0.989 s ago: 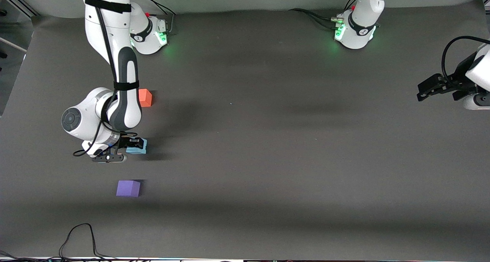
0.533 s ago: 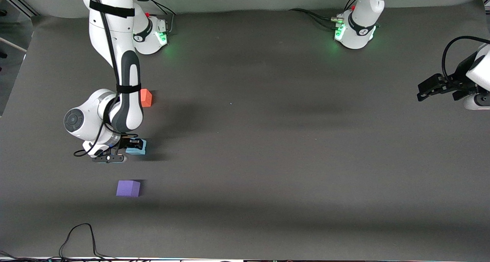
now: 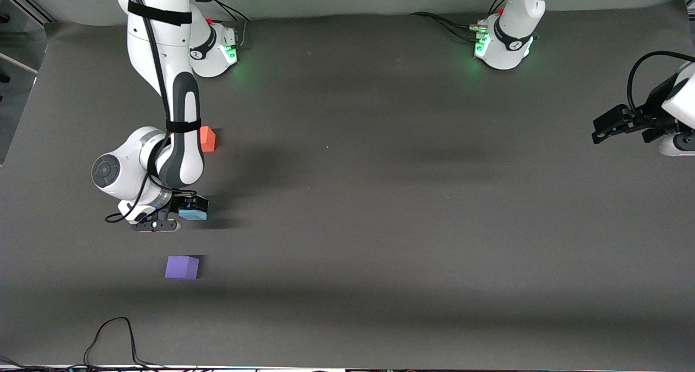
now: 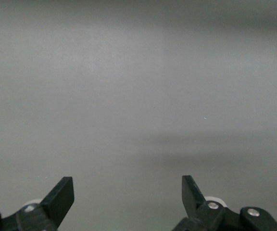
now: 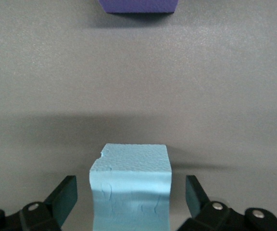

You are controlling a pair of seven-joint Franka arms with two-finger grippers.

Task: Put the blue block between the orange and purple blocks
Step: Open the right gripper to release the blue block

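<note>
Two fingers of the right gripper point(image 3: 191, 208) sit low around the blue block point(image 3: 193, 214), between orange block point(image 3: 207, 138) and purple block point(image 3: 182, 267); left gripper point(image 3: 611, 125) waits spread; wrist view shows gaps on both sides, so jaws are apart, no pinch.

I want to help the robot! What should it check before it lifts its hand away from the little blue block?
1. Right gripper open, fingers apart from the small light-blue matte cube: ok.
2. Light-blue cube resting on the grey table: ok.
3. It sits between the orange-red cube and the violet-purple cube: ok.
4. Exactly centred between them: cannot tell.
5. Left gripper open, waiting at the left arm's end of the table: ok.
</note>
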